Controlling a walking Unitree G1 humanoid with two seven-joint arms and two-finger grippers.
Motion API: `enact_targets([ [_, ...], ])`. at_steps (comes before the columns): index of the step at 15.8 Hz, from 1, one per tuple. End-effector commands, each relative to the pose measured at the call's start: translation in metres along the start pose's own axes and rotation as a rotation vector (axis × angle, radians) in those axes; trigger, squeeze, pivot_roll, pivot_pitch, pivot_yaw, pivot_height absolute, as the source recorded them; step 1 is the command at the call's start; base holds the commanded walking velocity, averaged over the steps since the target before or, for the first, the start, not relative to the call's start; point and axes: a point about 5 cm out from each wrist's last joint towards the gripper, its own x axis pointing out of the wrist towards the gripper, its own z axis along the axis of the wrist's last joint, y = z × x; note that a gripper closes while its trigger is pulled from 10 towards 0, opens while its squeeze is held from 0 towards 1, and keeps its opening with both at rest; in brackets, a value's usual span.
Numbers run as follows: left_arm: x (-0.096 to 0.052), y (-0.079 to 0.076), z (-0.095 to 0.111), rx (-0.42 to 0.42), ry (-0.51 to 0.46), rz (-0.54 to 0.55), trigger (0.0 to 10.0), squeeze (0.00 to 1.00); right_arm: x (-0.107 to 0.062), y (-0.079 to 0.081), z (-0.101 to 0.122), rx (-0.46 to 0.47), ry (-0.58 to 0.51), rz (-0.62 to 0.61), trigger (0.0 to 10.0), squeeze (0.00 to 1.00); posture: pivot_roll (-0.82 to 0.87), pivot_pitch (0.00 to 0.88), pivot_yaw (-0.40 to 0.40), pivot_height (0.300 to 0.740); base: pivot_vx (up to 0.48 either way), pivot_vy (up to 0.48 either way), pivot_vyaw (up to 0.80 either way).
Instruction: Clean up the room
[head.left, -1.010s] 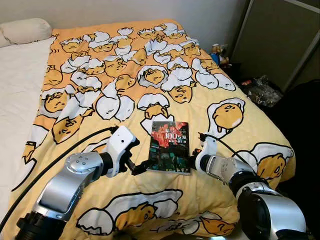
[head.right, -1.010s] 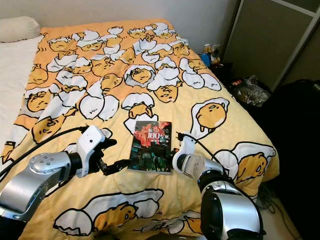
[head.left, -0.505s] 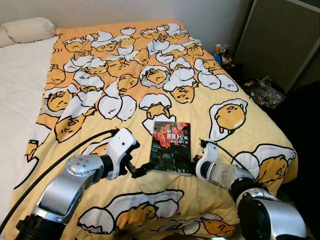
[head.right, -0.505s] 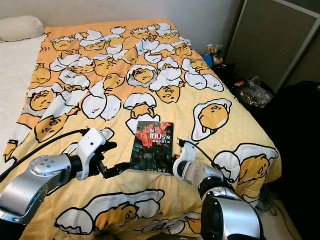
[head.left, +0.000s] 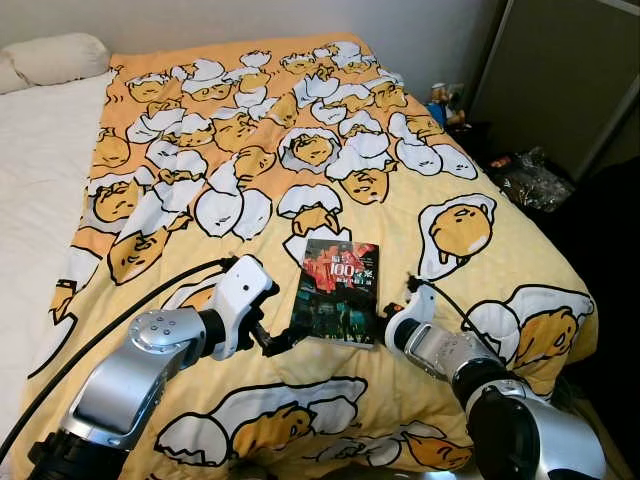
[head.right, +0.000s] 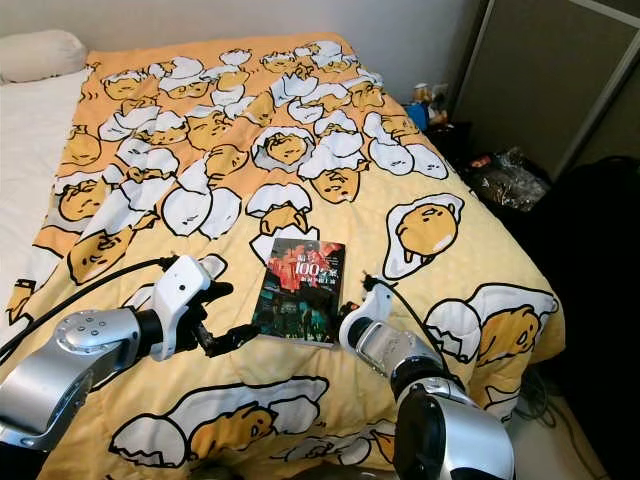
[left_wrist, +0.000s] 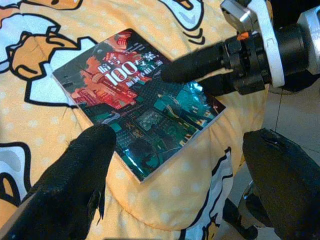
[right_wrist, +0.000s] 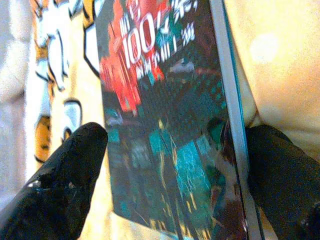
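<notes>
Two pincers flank one glossy red-and-teal paperback book (head.left: 336, 292) lying on the egg-patterned yellow bed quilt (head.left: 300, 120): left pincer (head.left: 268, 338) at eight o'clock, right pincer (head.right: 343, 326) at four, both open, holding nothing, apparently poised for lifting.

- A thin rectangular paperback book (head.left: 335, 292) with a glossy dark cover, red at its top half and teal-green at its lower half, with white "100" lettering.
- It is closed and lies face up, nearly flat, on the yellow egg-print bedspread (head.left: 300, 140).
- It sits near the foot edge of the bed, between the two pincers, with its long sides running roughly up the bed.
</notes>
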Motion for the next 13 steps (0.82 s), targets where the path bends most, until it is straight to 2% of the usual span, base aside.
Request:
enact_targets([
  [1, -0.003, 0.001, -0.001, 0.009, 0.010, 0.018, 10.0, 0.00, 0.002, 0.010, 0.007, 0.037, -0.034, 0.042, 10.0, 0.00, 0.06, 0.047, 0.028, 0.740, 0.000, 0.000, 0.00],
  [2, -0.002, 0.001, -0.001, 0.007, 0.008, 0.019, 10.0, 0.00, 0.002, 0.011, 0.009, 0.060, -0.046, 0.056, 9.8, 0.00, 0.06, 0.046, 0.024, 0.740, 0.000, 0.000, 0.00],
  [4, -0.001, -0.001, -0.001, 0.002, 0.002, 0.021, 10.0, 0.00, 0.002, 0.013, 0.010, 0.088, -0.053, 0.090, 7.7, 0.00, 0.07, 0.045, 0.016, 0.740, 0.000, 0.000, 0.00],
  [5, -0.001, -0.002, 0.000, -0.002, -0.002, 0.023, 10.0, 0.00, 0.002, 0.014, 0.010, 0.091, -0.048, 0.098, 6.2, 0.00, 0.07, 0.047, 0.014, 0.740, 0.000, 0.000, 0.00],
  [6, -0.002, -0.002, 0.000, -0.004, -0.002, 0.024, 10.0, 0.00, 0.003, 0.016, 0.009, 0.094, -0.041, 0.104, 5.2, 0.00, 0.08, 0.054, 0.013, 0.740, 0.000, 0.000, 0.00],
  [8, -0.004, -0.004, -0.003, -0.008, 0.006, 0.020, 10.0, 0.00, 0.004, 0.020, 0.006, 0.090, -0.019, 0.124, 4.7, 0.00, 0.08, 0.062, 0.015, 0.740, 0.000, 0.000, 0.00],
  [9, -0.005, -0.005, -0.005, -0.010, 0.013, 0.017, 10.0, 0.00, 0.006, 0.022, 0.003, 0.061, 0.009, 0.122, 4.7, 0.00, 0.08, 0.071, 0.017, 0.740, 0.000, 0.000, 0.00],
  [10, -0.006, -0.006, -0.005, -0.011, 0.016, 0.015, 10.0, 0.00, 0.006, 0.021, 0.000, 0.029, 0.030, 0.105, 6.4, 0.00, 0.08, 0.083, 0.018, 0.740, 0.000, 0.000, 0.00],
  [11, -0.007, -0.008, -0.005, -0.011, 0.016, 0.013, 10.0, 0.00, 0.007, 0.019, -0.003, -0.010, 0.043, 0.075, 10.0, 0.00, 0.09, 0.092, 0.019, 0.740, 0.000, 0.000, 0.00],
  [12, -0.007, -0.008, -0.005, -0.011, 0.017, 0.012, 10.0, 0.00, 0.007, 0.018, -0.003, -0.013, 0.043, 0.067, 10.0, 0.00, 0.09, 0.102, 0.021, 0.740, 0.000, 0.000, 0.00],
  [13, -0.010, -0.010, -0.005, -0.011, 0.023, 0.005, 10.0, 0.00, 0.007, 0.015, -0.006, -0.007, 0.045, 0.046, 10.0, 0.00, 0.10, 0.154, 0.030, 0.740, 0.000, 0.000, 0.00],
])
